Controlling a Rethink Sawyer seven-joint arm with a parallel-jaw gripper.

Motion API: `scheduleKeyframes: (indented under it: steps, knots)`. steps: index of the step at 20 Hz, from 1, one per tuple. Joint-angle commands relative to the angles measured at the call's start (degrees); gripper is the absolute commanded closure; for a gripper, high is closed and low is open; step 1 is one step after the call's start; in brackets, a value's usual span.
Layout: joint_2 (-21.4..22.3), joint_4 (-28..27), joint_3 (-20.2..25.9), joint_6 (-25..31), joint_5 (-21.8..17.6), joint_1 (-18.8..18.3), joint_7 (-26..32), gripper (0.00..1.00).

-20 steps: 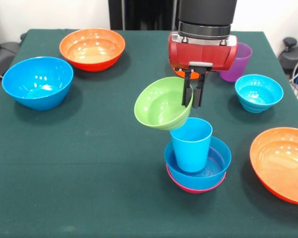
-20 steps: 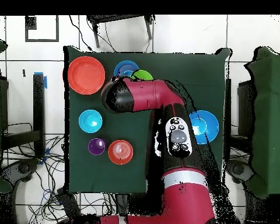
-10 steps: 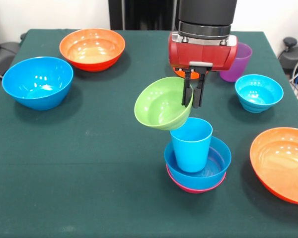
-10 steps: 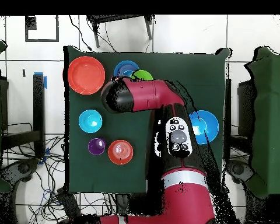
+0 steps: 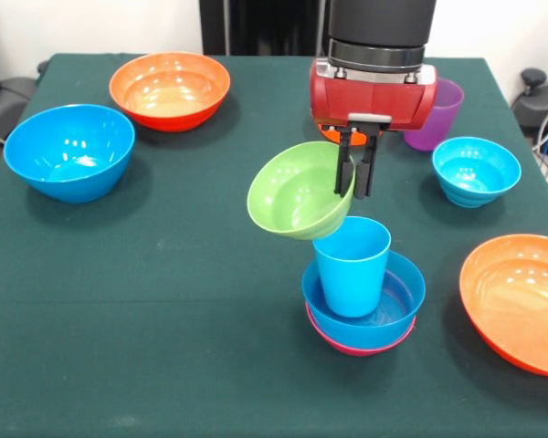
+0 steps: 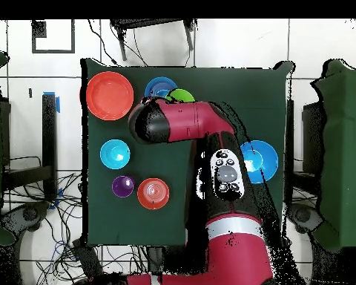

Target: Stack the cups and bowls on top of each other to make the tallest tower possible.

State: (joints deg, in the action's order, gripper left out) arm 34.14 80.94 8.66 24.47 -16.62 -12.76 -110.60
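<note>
**A:** What is built so far?

**B:** A tower (image 5: pixel 363 310) of three pieces is seen at about 5 o'clock from the table's (image 5: pixel 164 301) centre in the front view: a pink bowl (image 5: pixel 356 345) at the base, a blue bowl (image 5: pixel 397 306) nested in it, and a light blue cup (image 5: pixel 351 266) stood upright inside.

**A:** And the gripper?

**B:** The gripper (image 5: pixel 354 173) is pinched on the rim of a green bowl (image 5: pixel 292 192), which is held tilted just above and at 10 o'clock of the cup.

**A:** What is left?

**B:** The green bowl is not yet set down. Unstacked are a big blue bowl (image 5: pixel 68 151) at 10 o'clock, an orange bowl (image 5: pixel 169 88) at 12, a purple cup (image 5: pixel 438 114) and a cyan bowl (image 5: pixel 475 171) at 2, and an orange bowl (image 5: pixel 521 301) at 4. The task is judged under half done.
</note>
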Motion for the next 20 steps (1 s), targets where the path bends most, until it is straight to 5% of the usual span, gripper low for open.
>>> scheduleKeyframes:
  steps: [1,20]
  knots:
    - [-1.9,0.8,1.9,-0.6,-3.0,2.0,-0.8,1.0]
    - [-3.1,0.0,1.4,-1.7,-2.8,2.4,-1.4,1.0]
